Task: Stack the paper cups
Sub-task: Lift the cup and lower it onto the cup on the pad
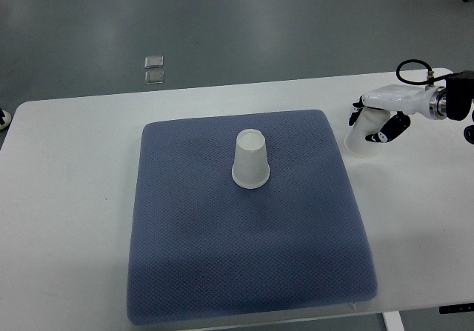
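Observation:
A white paper cup (250, 160) stands upside down near the middle of the blue-grey mat (244, 264). A second white paper cup (361, 140) is held upside down above the white table just off the mat's right edge. My right hand (376, 121) comes in from the right edge, and its fingers are wrapped around this second cup from above and the sides. The left arm is out of view.
The white table (67, 212) carries the mat and has a rounded far edge. Two small clear squares (154, 68) lie on the grey floor beyond the table. A black cable loops over my right wrist (415, 68).

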{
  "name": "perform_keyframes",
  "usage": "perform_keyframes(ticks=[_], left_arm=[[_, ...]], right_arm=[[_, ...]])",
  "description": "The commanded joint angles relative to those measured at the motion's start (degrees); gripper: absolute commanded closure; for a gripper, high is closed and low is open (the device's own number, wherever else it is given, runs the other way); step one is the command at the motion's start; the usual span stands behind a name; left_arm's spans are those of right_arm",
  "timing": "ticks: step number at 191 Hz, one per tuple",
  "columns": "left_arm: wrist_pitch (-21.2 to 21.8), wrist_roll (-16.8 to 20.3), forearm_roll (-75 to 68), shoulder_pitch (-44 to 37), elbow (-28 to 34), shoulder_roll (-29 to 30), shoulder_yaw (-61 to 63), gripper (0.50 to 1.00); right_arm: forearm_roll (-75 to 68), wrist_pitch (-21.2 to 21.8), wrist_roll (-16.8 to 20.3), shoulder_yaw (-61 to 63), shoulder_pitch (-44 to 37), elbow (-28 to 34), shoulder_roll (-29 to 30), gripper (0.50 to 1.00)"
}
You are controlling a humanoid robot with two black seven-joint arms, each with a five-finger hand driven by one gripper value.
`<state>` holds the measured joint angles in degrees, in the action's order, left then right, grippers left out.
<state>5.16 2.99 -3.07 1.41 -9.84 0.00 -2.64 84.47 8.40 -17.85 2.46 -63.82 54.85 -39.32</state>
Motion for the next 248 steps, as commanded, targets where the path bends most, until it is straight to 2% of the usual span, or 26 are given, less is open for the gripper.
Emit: perform_keyframes(ticks=[1, 31, 80, 122, 181, 248], left_arm=[[-0.1, 0.0, 0.0, 0.0, 0.0, 0.0, 0.0, 0.5], [0.0, 0.0, 0.0, 0.0, 0.0, 0.0, 0.0, 0.5], [0.0, 0.0, 0.0, 0.0, 0.0, 0.0, 0.0, 0.5], [0.0, 0.0, 0.0, 0.0, 0.0, 0.0, 0.0, 0.5], [0.0, 0.0, 0.0, 0.0, 0.0, 0.0, 0.0, 0.5], [0.0, 0.0, 0.0, 0.0, 0.0, 0.0, 0.0, 0.5]], right_arm=[[-1.0, 1.4, -1.1, 0.0, -2.1, 0.4, -0.5, 0.92], [-1.2, 4.5, -1.8, 0.0, -6.8, 2.2, -0.4, 0.92], [-5.1, 10.1, -2.8, 0.0, -14.3, 10.5, 0.7, 0.92], [-5.5, 13.7, -2.9, 0.0, -18.8, 11.4, 6.4, 0.92], [-5.5, 15.1, -2.9, -0.8, -20.6, 11.1, 13.1, 0.92], [-5.4, 14.4, -2.8, -0.8, -19.4, 7.8, 15.3, 0.92]])
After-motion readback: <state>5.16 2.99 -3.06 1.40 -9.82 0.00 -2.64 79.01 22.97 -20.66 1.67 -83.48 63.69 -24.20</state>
